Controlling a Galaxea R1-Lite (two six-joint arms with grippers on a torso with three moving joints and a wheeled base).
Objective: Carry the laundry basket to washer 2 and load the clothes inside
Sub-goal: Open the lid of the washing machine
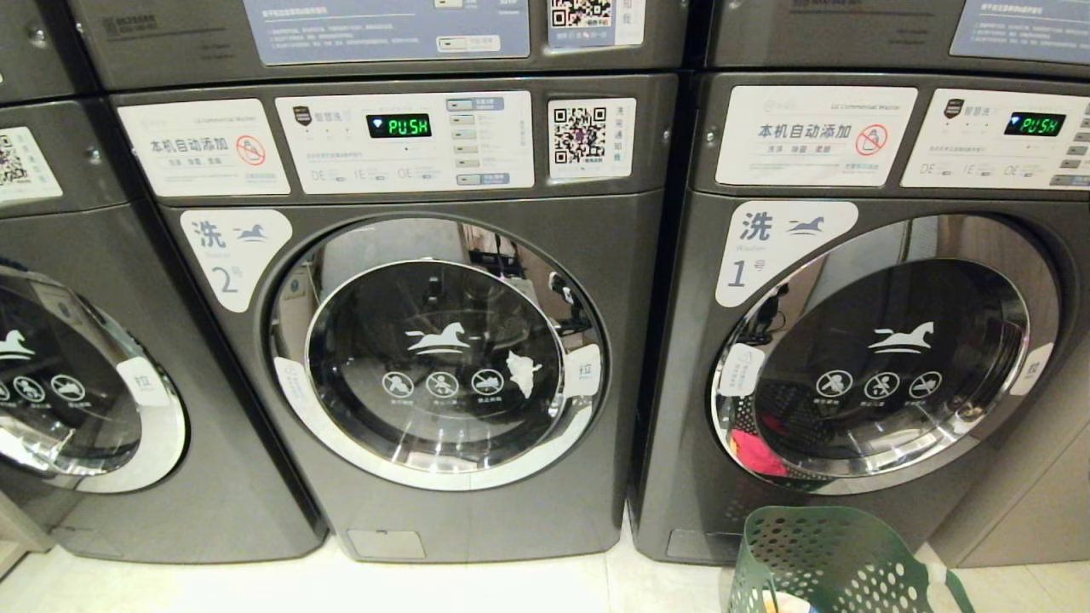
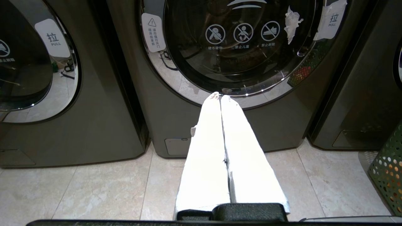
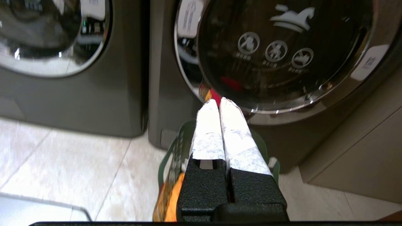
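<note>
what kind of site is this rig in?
Most likely a self-service laundromat: a row of identical grey front-loaders, numbered washer 2 and washer 1, each with QR payment stickers and a "PUSH" display. More machines are stacked above. A green laundry basket sits on the tiled floor.

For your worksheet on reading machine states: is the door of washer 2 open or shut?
Shut. Washer 2 has its chrome-ringed glass door sitting flush against the front panel.

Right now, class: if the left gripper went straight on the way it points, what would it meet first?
Probably the lower chrome ring of the door on washer 2. The shut left gripper aims there with nothing between, though depth is hard to judge.
</note>
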